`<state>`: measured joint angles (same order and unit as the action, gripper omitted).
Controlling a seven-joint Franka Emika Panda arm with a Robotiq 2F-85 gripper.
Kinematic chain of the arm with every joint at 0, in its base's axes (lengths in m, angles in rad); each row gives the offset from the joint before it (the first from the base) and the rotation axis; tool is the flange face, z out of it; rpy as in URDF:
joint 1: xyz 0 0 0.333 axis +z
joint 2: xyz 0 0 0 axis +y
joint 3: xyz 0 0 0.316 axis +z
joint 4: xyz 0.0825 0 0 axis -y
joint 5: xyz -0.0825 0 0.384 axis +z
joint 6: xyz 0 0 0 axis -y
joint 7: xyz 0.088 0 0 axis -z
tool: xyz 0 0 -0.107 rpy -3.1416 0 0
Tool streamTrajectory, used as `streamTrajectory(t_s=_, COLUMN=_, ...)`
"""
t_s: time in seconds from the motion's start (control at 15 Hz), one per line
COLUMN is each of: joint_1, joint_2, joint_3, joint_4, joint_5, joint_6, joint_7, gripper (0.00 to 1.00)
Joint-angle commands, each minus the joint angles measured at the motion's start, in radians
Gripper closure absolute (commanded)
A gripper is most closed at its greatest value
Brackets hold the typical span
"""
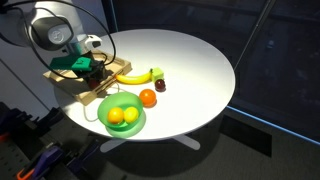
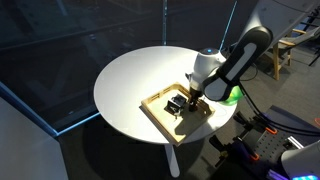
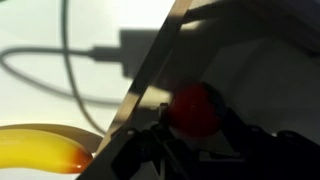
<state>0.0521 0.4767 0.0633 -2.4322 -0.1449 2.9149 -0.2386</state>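
Note:
My gripper (image 1: 93,70) (image 2: 178,102) is lowered into a shallow wooden tray (image 1: 60,73) at the edge of a round white table (image 1: 200,60). It shows in the same place in an exterior view, over the tray (image 2: 160,120). In the wrist view the fingers (image 3: 193,118) sit close on either side of a round red fruit (image 3: 193,103) inside the tray (image 3: 150,70). They look shut on it. A banana (image 1: 135,76) lies just outside the tray and also shows in the wrist view (image 3: 35,152).
A green bowl (image 1: 103,108) holding a yellow fruit (image 1: 116,116) and an orange one (image 1: 130,115) stands near the table's front edge. An orange (image 1: 148,97) and a small dark fruit (image 1: 159,86) lie by the banana. A cable (image 3: 40,65) crosses the tabletop.

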Motion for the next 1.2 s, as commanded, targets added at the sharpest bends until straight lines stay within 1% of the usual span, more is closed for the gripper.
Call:
streamTrajectory(t_s=0.0, joint_1=0.007, joint_2=-0.029, joint_3=-0.015, joint_4=0.001, joint_5=-0.006, joint_6=-0.055, joint_7=0.041, gripper=0.69)
streamTrajectory(t_s=0.27, joint_1=0.017, joint_2=-0.055, joint_3=-0.031, joint_4=-0.005, joint_5=-0.008, joint_6=-0.085, joint_7=0.076, gripper=0.69)
streamTrajectory(t_s=0.67, joint_1=0.014, joint_2=-0.096, joint_3=-0.025, joint_4=-0.008, joint_5=-0.003, joint_6=-0.097, joint_7=0.093, gripper=0.69)
streamTrajectory(t_s=1.13, joint_1=0.030, joint_2=-0.153, joint_3=-0.033, joint_4=-0.011, joint_5=-0.009, joint_6=-0.121, joint_7=0.128, gripper=0.69)
